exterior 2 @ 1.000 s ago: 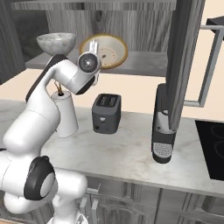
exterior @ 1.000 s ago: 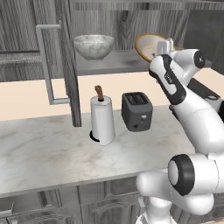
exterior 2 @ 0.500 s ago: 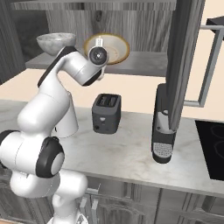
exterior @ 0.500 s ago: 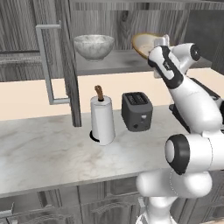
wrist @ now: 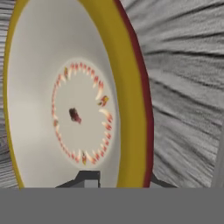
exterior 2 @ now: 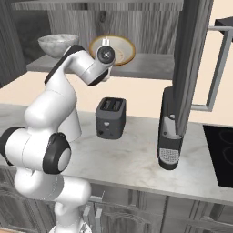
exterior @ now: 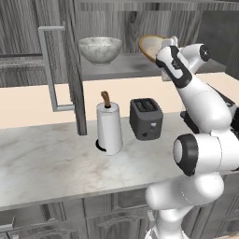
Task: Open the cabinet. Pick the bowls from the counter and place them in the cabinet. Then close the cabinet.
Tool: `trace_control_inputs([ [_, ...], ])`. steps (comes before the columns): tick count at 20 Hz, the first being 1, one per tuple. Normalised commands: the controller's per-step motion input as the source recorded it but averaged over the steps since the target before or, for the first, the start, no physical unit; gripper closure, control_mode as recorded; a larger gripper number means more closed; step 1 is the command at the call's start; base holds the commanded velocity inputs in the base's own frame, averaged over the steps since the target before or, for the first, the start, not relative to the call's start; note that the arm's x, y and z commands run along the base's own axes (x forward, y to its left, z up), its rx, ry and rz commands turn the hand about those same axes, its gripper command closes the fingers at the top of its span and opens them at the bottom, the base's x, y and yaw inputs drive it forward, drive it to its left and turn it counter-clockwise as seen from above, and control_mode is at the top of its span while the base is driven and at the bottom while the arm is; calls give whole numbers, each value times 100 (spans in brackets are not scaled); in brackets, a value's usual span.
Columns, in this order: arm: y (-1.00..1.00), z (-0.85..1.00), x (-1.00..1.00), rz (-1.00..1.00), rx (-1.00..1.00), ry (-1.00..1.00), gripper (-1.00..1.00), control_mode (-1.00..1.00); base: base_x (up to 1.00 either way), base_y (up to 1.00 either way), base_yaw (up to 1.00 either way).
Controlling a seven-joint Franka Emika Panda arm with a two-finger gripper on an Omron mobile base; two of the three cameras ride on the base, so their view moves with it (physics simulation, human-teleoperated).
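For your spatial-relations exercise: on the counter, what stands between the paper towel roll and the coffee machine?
The dark toaster stands between them on the counter; the right base view shows it left of the coffee machine, the left base view beside the paper towel roll.

Beige wall (exterior: 28, 105); grey lower cabs (exterior 2: 150, 214); black cooktop (exterior 2: 220, 152) far right.

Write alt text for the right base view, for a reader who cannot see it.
The white arm's gripper holds the tan bowl tilted on edge above the shelf of the open cabinet, beside the speckled bowl. Below, a toaster stands on the marble counter.
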Motion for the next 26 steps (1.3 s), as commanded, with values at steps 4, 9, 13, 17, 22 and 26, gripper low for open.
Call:
trace_control_inputs([
  [4,0,-46,69,0,-4,3,100,-100,0,0,0],
  [9,0,-57,50,0,-7,2,-100,-100,0,0,0],
  [13,-2,-2,-1,4,0,-15,-100,-100,0,0,0],
  [17,-6,4,-19,2,0,-20,-100,-100,0,0,0],
  [22,-4,7,-51,1,0,-26,-100,-100,0,0,0],
  [26,-17,31,-63,0,1,-19,-100,-100,0,0,0],
])
